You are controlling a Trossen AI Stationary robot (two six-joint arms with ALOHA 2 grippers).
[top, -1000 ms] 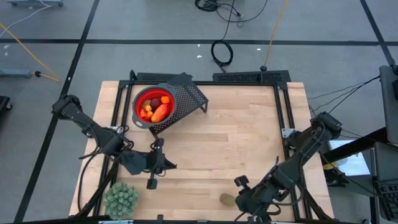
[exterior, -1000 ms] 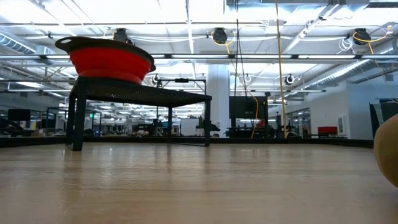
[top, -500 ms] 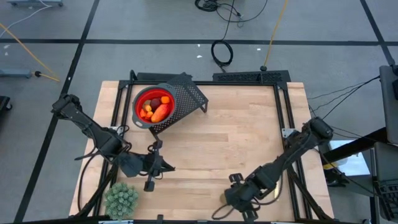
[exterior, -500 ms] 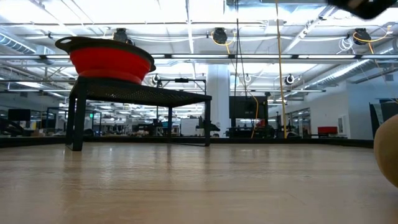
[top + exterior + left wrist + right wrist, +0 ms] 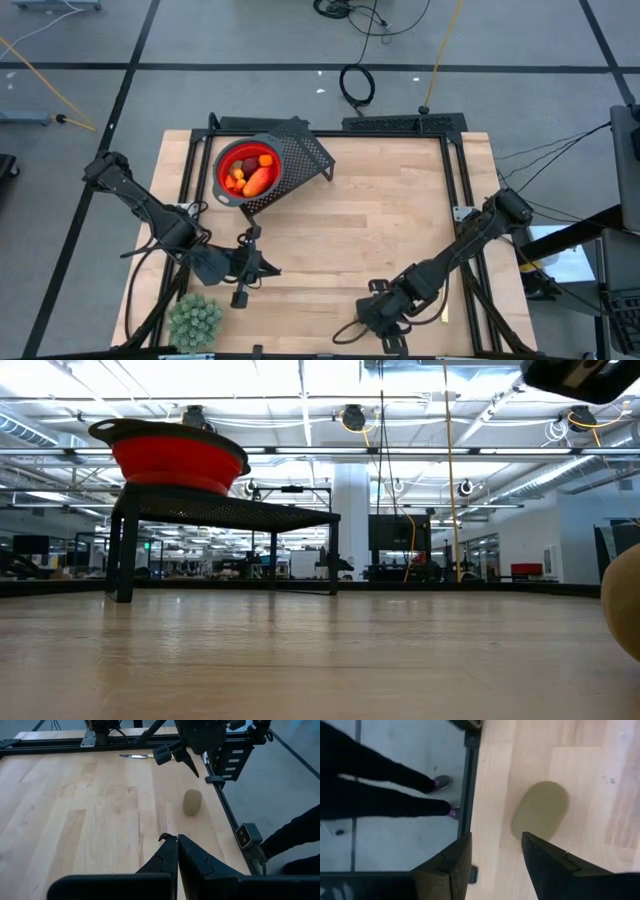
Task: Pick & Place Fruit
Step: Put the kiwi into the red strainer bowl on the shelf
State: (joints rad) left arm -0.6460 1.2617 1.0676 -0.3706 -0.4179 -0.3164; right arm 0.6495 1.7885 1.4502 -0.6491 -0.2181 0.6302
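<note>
Hovering over brownish-green oval fruit (image 5: 540, 809), right gripper (image 5: 492, 862) parted, fruit just beyond fingertips, untouched.

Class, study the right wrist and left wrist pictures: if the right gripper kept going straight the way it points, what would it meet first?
Probably the brownish-green oval fruit on the table; the open right gripper points down at it, though depth is unclear.

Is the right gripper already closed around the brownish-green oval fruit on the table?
No. In the right wrist view the right gripper is open, and the oval fruit lies untouched on the wood beyond its fingers.
</note>
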